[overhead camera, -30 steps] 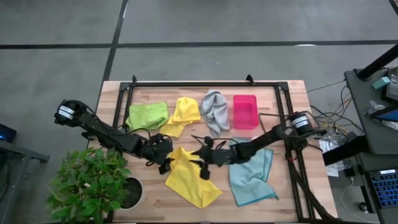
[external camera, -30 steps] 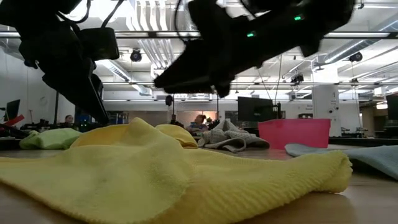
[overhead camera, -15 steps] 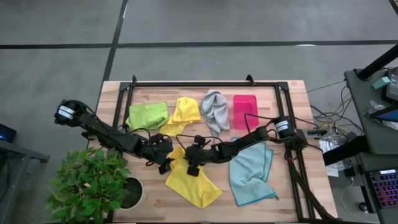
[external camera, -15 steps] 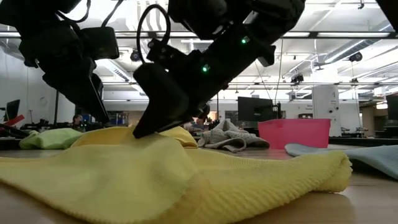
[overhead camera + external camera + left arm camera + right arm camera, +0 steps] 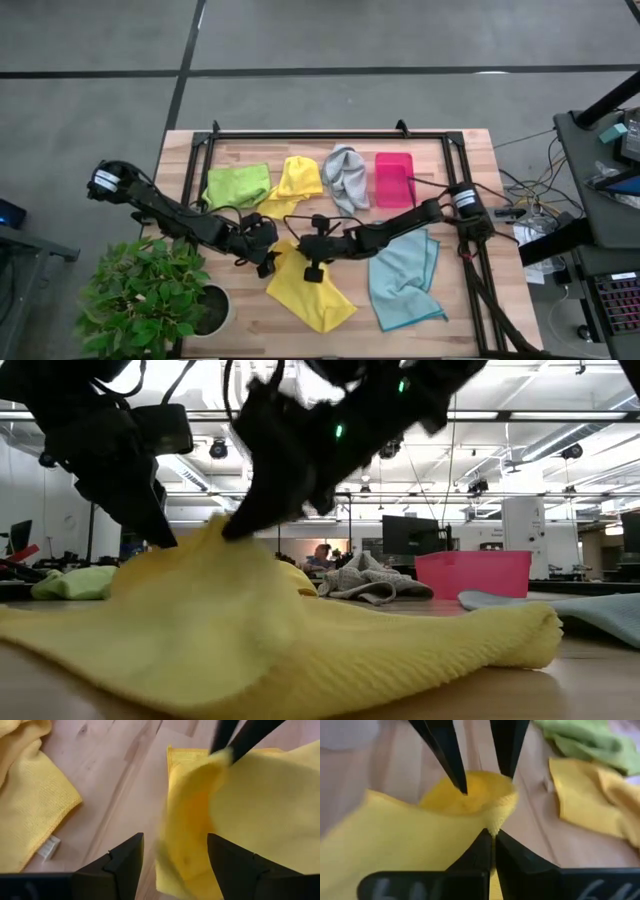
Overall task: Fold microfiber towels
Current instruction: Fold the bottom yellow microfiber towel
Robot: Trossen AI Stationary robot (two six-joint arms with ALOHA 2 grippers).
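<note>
A yellow microfiber towel (image 5: 312, 292) lies near the table's front centre, and its left part is raised into a peak (image 5: 215, 540). My right gripper (image 5: 298, 255) is shut on that peak; its shut fingers show in the right wrist view (image 5: 493, 840). My left gripper (image 5: 268, 265) stands open just left of it. In the left wrist view its fingers (image 5: 125, 865) stand on either side of the raised fold (image 5: 187, 830). My right gripper pinches the yellow towel's raised left edge (image 5: 496, 826) between its two fingers, which slant down from the table's right side. The pinched part is lifted off the table while the rest of the towel (image 5: 400, 650) lies on the wood. My left gripper stands at the raised fold; whether it touches the cloth I cannot tell.
Along the far side lie a lime green towel (image 5: 237, 185), a second yellow towel (image 5: 295, 182), a grey towel (image 5: 346, 178) and a pink tray (image 5: 393, 180). A light blue towel (image 5: 403, 282) lies at the front right. A potted plant (image 5: 150, 292) stands on the table's front left corner.
My right gripper has gone toward the table's left edge and down onto the yellow towel, shut on its left edge and risen a little. That part of the towel now stands in a peak; the rest has stayed flat.
</note>
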